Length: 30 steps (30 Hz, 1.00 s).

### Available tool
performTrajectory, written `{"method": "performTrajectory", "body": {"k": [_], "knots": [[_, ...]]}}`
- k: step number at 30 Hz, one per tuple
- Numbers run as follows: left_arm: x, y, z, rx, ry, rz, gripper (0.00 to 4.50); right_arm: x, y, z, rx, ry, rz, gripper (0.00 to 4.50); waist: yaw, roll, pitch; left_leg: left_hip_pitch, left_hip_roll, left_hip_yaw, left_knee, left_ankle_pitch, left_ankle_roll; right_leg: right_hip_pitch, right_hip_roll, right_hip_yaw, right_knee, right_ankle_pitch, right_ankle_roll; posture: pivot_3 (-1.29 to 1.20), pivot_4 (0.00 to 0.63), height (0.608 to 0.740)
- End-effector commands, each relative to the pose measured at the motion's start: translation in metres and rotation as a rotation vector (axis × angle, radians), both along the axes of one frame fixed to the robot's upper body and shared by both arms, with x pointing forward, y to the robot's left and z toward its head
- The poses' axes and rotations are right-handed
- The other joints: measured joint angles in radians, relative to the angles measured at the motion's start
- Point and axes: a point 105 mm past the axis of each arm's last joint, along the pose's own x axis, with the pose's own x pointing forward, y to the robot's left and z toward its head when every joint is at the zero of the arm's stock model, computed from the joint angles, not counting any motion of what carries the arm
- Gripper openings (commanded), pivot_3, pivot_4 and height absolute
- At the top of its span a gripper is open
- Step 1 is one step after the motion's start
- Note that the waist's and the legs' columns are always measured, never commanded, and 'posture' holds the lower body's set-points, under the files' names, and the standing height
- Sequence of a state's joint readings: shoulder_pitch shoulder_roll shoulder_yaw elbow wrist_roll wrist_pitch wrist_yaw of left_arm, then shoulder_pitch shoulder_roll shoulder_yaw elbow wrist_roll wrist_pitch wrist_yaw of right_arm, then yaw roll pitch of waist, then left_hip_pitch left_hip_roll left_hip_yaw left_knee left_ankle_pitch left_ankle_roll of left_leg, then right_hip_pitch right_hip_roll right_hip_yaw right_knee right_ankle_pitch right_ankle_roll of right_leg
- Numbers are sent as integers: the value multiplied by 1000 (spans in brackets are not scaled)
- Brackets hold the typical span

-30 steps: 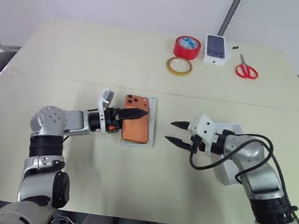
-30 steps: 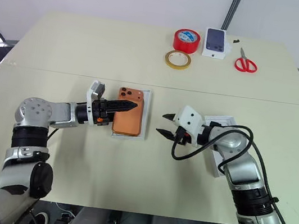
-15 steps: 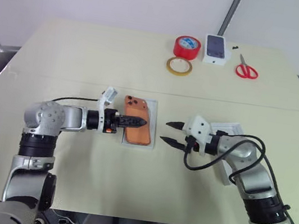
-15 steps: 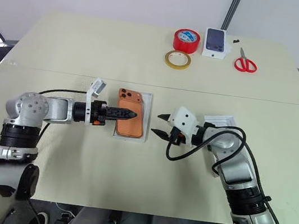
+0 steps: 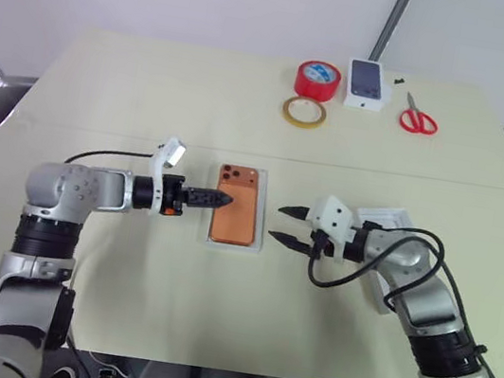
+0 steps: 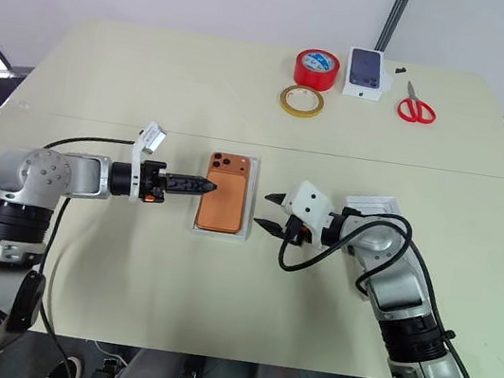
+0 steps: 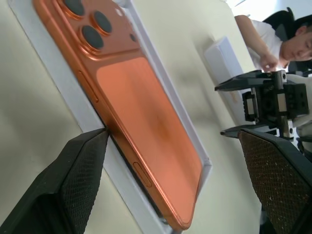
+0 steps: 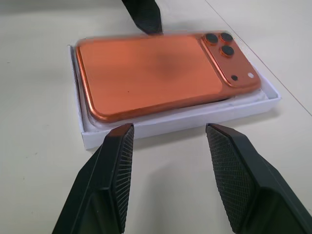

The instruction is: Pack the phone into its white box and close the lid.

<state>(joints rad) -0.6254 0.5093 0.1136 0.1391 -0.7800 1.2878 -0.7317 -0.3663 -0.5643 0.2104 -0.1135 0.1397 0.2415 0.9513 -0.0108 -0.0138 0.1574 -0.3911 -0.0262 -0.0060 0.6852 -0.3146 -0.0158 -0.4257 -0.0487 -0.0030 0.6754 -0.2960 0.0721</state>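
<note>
Seeing from the head cam: I've got both arms flanking the boxed phone, nothing held.
phone (image 5: 235, 204): orange, back side up, lying in the white box (image 5: 257, 217) at mid-table; its near-right corner lies inside the box rim in the right wrist view.
phone axis: long axis runs away from me toward the far table edge; camera cluster at the far end, at the far-left corner.
white box: shallow tray, same orientation as the phone, flat on the table (image 5: 151, 96).
lid (image 5: 384, 218): white shell on the table to the right of the box, partly hidden behind my right arm; not on the box.
left gripper (image 6: 197, 183): released, fingers spread wide and empty, pointing right along the table; tips over the phone's left long edge, I can't tell if they touch it.
right gripper (image 5: 284, 226): partly open, empty, pointing left at the box's right side, just beside it, not touching.
far edge: red tape roll (image 5: 316, 78), thin yellowish tape ring (image 5: 303, 112), small white box with a dark phone picture (image 5: 366, 83), red-handled scissors (image 5: 418, 117).
background: a person (image 7: 273, 36) visible in the left wrist view.
</note>
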Motion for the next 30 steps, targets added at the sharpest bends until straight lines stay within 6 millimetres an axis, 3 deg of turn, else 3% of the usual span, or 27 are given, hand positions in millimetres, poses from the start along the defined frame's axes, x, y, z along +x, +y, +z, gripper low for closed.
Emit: {"method": "performTrajectory", "body": {"k": [1,7,8,10,14,16,22,30], "knots": [[3,1,12,-11,-55,-1,4460,1,4,11,15,-47,17,2478,-1,0,0,0,0,0,0,0,0,0,0,0,0,0,0,0,150,740],[8,16,17,-9,-86,50,4460,3,3,10,20,-40,4,2478,-3,0,0,0,0,0,0,0,0,0,0,0,0,0,0,0,150,740],[11,21,13,24,-96,74,3939,5,2,10,25,-40,-11,2478,-3,0,0,0,0,0,0,0,0,0,0,0,0,0,0,0,150,740],[16,31,5,113,-137,114,3087,9,1,12,33,-41,-35,1902,-4,0,0,0,0,0,0,0,0,0,0,0,0,0,0,0,150,740],[27,53,-7,328,-344,147,1103,20,-4,11,-2,-96,-79,88,-3,0,0,0,0,0,0,0,0,0,0,0,0,0,0,0,150,740],[29,53,-11,369,-408,132,35,22,-4,8,-18,-103,-83,0,0,0,0,0,0,0,0,0,0,0,0,0,-1,0,0,0,150,740],[29,27,-34,407,-494,54,35,24,5,-3,-66,-122,-74,0,2,0,0,-1,0,0,0,-1,1,1,-1,0,-2,0,0,0,150,740],[13,-16,-54,391,-449,-121,35,30,12,-2,-73,-142,-82,0,2,1,-1,0,0,1,0,-1,2,1,0,0,0,0,0,0,150,740]]}}
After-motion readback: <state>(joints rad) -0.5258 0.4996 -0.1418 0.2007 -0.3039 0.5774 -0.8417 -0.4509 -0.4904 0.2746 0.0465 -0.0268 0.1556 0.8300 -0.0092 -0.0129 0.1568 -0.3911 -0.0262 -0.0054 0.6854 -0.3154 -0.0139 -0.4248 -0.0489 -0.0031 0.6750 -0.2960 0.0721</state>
